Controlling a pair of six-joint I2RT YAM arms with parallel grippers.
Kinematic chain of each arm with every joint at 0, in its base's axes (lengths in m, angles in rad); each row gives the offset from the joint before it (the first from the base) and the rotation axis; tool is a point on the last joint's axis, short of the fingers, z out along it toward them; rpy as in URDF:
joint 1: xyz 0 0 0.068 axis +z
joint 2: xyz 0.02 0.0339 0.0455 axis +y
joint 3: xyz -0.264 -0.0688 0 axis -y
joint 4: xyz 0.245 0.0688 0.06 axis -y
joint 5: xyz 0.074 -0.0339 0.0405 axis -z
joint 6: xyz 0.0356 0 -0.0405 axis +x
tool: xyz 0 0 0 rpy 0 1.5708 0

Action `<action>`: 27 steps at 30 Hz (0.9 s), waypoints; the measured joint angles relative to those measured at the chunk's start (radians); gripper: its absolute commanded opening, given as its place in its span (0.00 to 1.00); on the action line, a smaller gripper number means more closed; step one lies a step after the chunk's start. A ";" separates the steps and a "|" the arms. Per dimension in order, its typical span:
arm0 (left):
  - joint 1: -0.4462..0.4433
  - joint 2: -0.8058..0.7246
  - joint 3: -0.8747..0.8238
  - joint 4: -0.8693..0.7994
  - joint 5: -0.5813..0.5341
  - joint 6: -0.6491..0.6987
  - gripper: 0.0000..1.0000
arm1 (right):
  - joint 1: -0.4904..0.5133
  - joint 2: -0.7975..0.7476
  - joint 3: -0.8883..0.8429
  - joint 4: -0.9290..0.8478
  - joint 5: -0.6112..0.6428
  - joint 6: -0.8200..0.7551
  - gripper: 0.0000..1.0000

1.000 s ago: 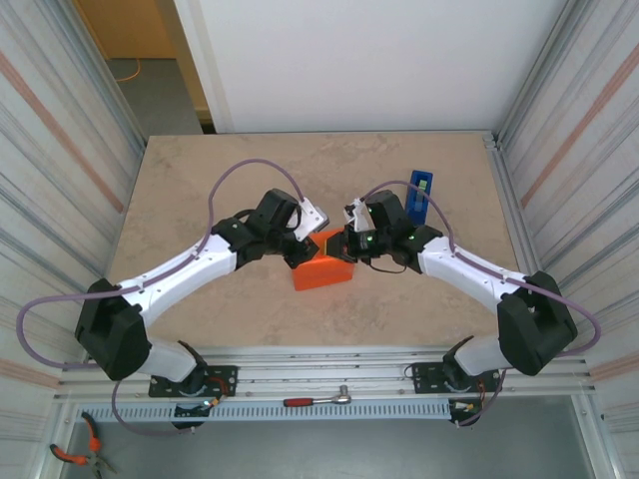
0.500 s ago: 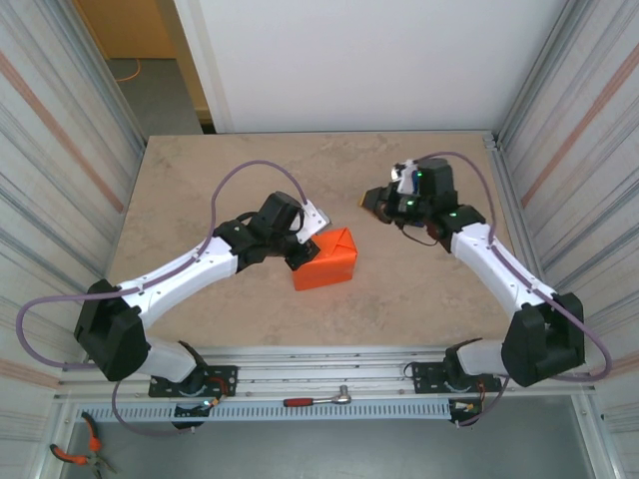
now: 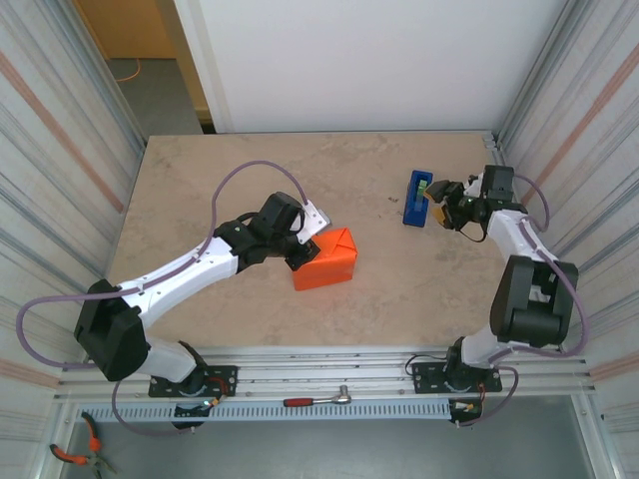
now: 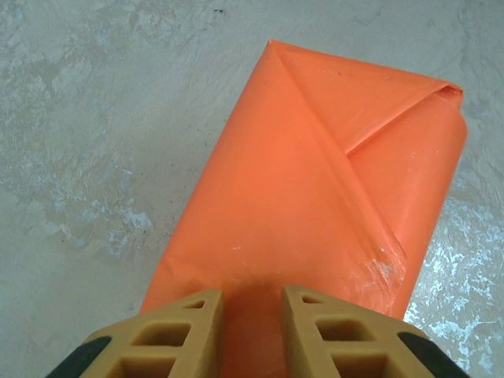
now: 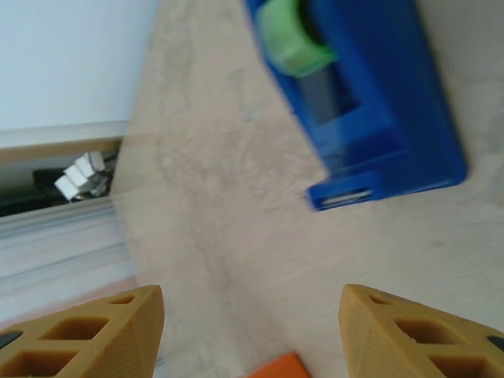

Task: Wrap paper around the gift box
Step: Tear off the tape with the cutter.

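The gift box lies mid-table, wrapped all over in the orange paper point(image 3: 324, 259), with folded flaps on its top point(image 4: 315, 197). My left gripper point(image 3: 303, 249) rests on the parcel's near-left end. Its fingertips point(image 4: 252, 295) press down on the paper with a narrow gap and nothing between them. My right gripper point(image 3: 439, 203) hovers open at the far right, just beside the blue tape dispenser point(image 3: 417, 197). In the right wrist view the dispenser point(image 5: 370, 102) lies ahead of the wide-open right gripper point(image 5: 250, 303), and an orange corner of the paper point(image 5: 276, 368) shows at the bottom edge.
The beige marbled table point(image 3: 200, 180) is boxed in by corrugated walls left and right and a white wall behind. A ratchet point(image 3: 318, 400) and pliers point(image 3: 75, 454) lie on the frame below the table's front edge.
My right gripper left the parcel's right end, swung out to the far right beside the tape dispenser and opened. The left gripper and the parcel stayed put.
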State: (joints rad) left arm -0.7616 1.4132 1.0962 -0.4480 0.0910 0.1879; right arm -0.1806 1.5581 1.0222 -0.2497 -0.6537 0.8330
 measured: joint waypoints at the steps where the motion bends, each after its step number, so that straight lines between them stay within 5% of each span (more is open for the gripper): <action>1: 0.000 0.000 -0.002 0.001 0.000 0.000 0.26 | -0.009 0.029 0.005 0.000 -0.002 -0.007 0.56; 11: -0.004 0.000 -0.006 0.009 -0.008 0.000 0.26 | -0.035 0.231 0.123 0.068 -0.059 -0.035 0.44; 27: -0.006 0.000 -0.008 0.013 -0.011 0.000 0.23 | -0.030 0.311 0.138 0.127 -0.126 -0.034 0.37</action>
State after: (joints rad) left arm -0.7681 1.4132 1.0878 -0.4351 0.0803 0.1879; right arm -0.2108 1.8694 1.1599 -0.1230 -0.7795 0.7986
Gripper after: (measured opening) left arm 0.233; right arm 0.363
